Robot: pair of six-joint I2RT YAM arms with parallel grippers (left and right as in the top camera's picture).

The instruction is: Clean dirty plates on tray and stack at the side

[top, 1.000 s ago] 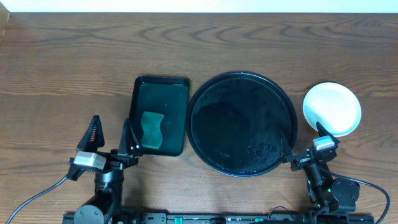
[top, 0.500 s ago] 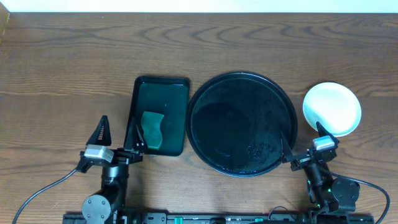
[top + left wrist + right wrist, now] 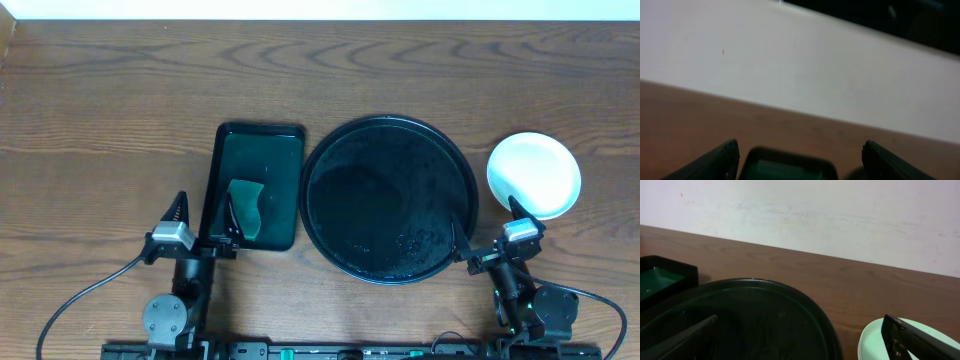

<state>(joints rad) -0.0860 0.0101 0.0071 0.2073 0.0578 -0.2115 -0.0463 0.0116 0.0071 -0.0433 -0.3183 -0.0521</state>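
The round black tray [image 3: 390,200] lies mid-table with only a wet sheen and specks on its surface. White plates [image 3: 533,175] sit to its right on the wood; I cannot tell how many are stacked. My right gripper [image 3: 487,226] is open at the near edge, one finger over the tray rim and the other by the plates. The right wrist view shows the tray [image 3: 765,315], a pale plate rim [image 3: 875,340] and the open gripper [image 3: 797,342]. My left gripper [image 3: 202,216] is open, straddling the near-left edge of the green tray, and nothing is between its jaws.
A dark green rectangular tray [image 3: 258,150] left of the black tray holds a green sponge [image 3: 243,208]. The left wrist view shows that tray's edge [image 3: 785,167] between open fingers [image 3: 715,162]. Bare wood lies to the far left and back.
My left gripper has slid right to the green tray's near-left edge. The right arm, plates and black tray have not moved.
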